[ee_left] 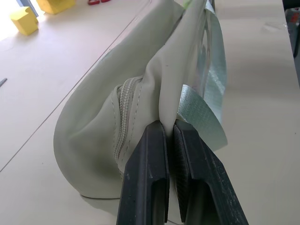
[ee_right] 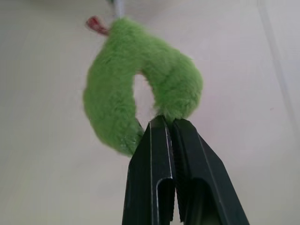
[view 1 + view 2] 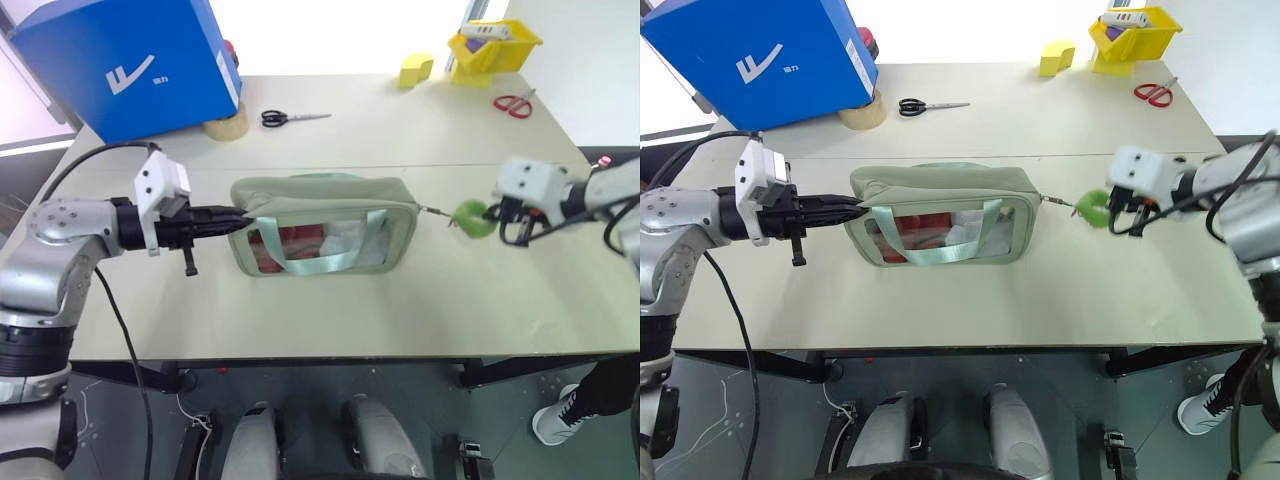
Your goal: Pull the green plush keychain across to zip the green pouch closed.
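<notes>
The green pouch (image 3: 322,224), pale sage with a clear window and a mint strap, lies in the middle of the table. My left gripper (image 3: 240,221) is shut on the fabric at the pouch's left end (image 1: 164,93), beside the closed zipper teeth. The green plush keychain (image 3: 472,218), a lime fuzzy curl, hangs just past the pouch's right end on a short taut link. My right gripper (image 3: 490,214) is shut on the keychain (image 2: 140,84), pinching its lower edge a little above the table.
A blue box (image 3: 130,60) stands at the back left with a tape roll (image 3: 226,124) beside it. Black scissors (image 3: 292,118) lie behind the pouch. A yellow block (image 3: 415,69), a yellow bin (image 3: 494,46) and red scissors (image 3: 514,104) sit at the back right.
</notes>
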